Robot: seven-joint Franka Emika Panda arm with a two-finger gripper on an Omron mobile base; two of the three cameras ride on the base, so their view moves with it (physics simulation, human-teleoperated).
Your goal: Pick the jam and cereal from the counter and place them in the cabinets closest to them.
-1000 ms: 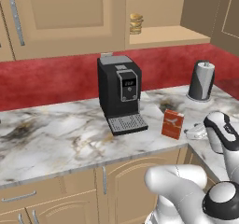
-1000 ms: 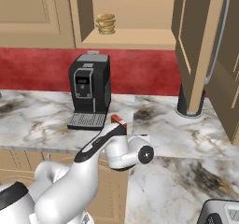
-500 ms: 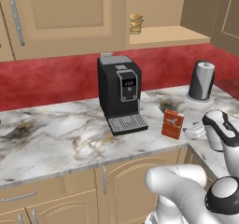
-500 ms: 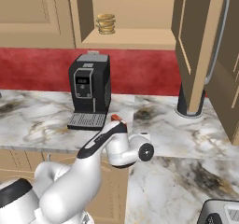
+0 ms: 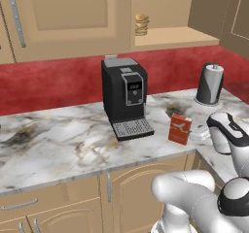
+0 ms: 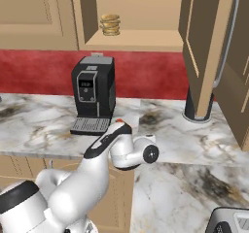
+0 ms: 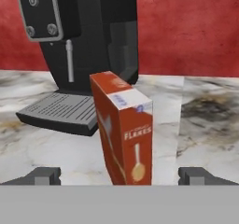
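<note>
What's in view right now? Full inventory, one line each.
cereal: 1, red-orange box, upright on the counter right of the coffee machine
coffee machine: 1, black, on the counter against the red wall
counter: 1, veined marble, over tan doors
paper towel holder: 1, grey-black, far right of the counter
stacked round item: 1, yellowish, on the open cabinet shelf
cabinets: tan, above; one door open at right
toaster: 1, grey, bottom right corner
gripper: 1, jaws open either side of the cereal
</note>
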